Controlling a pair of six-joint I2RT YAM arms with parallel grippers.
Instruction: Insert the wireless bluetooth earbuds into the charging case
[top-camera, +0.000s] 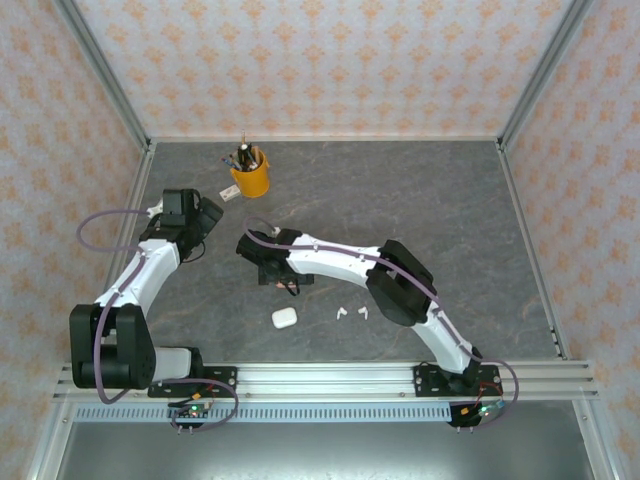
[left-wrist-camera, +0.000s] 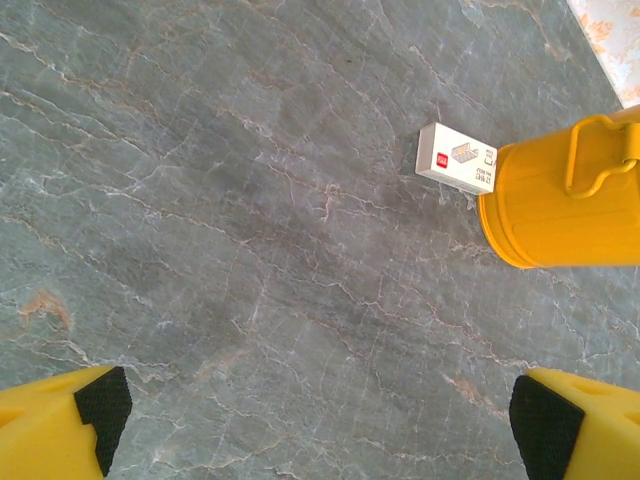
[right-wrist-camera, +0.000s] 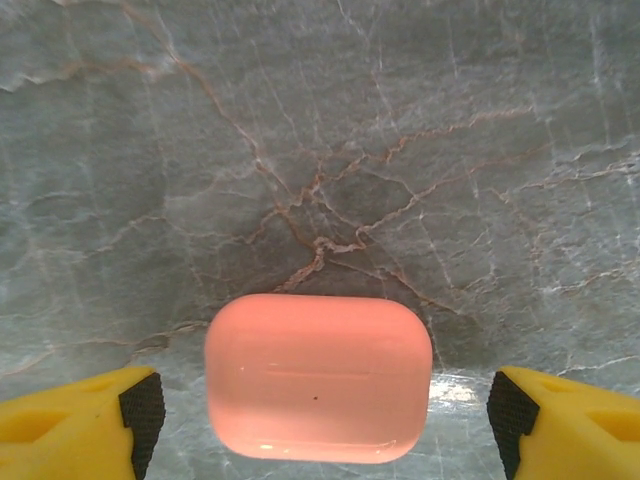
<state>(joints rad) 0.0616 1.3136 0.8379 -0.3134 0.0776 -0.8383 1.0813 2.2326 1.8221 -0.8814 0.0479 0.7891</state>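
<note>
Two white earbuds (top-camera: 340, 313) (top-camera: 362, 313) lie on the table near the front, right of a closed white charging case (top-camera: 284, 318). The salmon-pink earbuds are out of view. A closed salmon-pink case (right-wrist-camera: 318, 378) lies flat on the table directly below my right gripper (right-wrist-camera: 320, 425), whose yellow fingers (right-wrist-camera: 85, 420) stand wide apart on either side of it without touching. From above, the right gripper (top-camera: 268, 268) hangs over the middle-left of the table. My left gripper (left-wrist-camera: 320, 430) is open over bare stone, farther left (top-camera: 205, 215).
A yellow cup (top-camera: 250, 175) (left-wrist-camera: 565, 190) holding pens stands at the back left, with a small white box (top-camera: 229, 195) (left-wrist-camera: 457, 158) lying against it. The grey marbled table (top-camera: 450, 220) is walled on three sides.
</note>
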